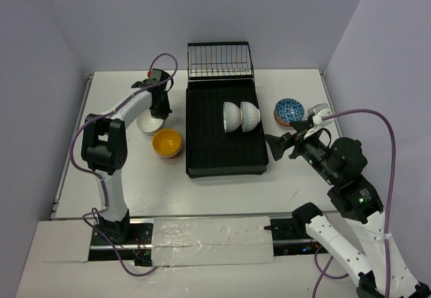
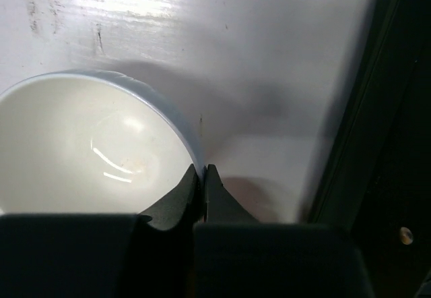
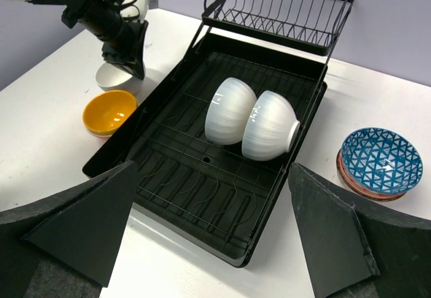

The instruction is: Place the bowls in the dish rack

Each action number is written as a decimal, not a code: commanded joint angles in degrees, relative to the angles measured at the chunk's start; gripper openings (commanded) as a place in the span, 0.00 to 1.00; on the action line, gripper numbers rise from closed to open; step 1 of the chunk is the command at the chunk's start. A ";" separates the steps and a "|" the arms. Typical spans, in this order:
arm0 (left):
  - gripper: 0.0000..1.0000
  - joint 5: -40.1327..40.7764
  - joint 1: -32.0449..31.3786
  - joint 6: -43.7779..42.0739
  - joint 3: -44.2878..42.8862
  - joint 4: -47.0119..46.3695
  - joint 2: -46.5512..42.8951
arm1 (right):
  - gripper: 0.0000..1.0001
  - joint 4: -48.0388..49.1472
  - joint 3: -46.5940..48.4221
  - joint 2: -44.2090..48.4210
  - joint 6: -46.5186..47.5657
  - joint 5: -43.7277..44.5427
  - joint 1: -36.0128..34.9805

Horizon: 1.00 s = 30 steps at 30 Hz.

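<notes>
The black dish rack (image 1: 202, 160) lies mid-table with its wire basket (image 1: 220, 62) at the far end. Two white bowls (image 1: 240, 116) stand on edge in it, also in the right wrist view (image 3: 250, 117). My left gripper (image 1: 159, 112) is shut on the rim of a third white bowl (image 1: 149, 125), left of the rack; the rim sits between its fingertips (image 2: 201, 174). A yellow bowl (image 1: 167, 142) stacked on an orange one lies just nearer. A blue patterned bowl stacked on a brown-orange one sits right of the rack. My right gripper (image 1: 281, 145) is open and empty by the rack's right side.
The rack's dark edge (image 2: 377, 143) shows right of the held white bowl in the left wrist view. White table (image 1: 222, 197) lies between the rack and the arm bases. Purple walls close in the far and side edges.
</notes>
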<state>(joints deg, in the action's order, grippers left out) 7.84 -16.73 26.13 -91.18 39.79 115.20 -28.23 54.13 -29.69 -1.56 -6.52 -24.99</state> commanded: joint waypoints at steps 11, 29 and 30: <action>0.00 -13.78 0.03 -1.52 -3.93 -5.23 -22.10 | 1.00 3.71 0.27 -0.80 0.95 -0.77 -0.41; 0.00 -53.45 -6.03 24.66 21.30 -58.12 -27.85 | 1.00 3.70 -0.25 1.04 -2.04 -1.65 -0.41; 0.00 -53.97 -6.64 26.50 22.78 -60.33 -27.14 | 1.00 3.88 -0.43 1.13 -2.48 -1.65 -0.41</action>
<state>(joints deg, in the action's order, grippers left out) -40.91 -21.89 46.94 -68.79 -4.60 88.09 -26.55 54.00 -29.17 -2.74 -8.10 -24.99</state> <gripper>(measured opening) 0.037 0.999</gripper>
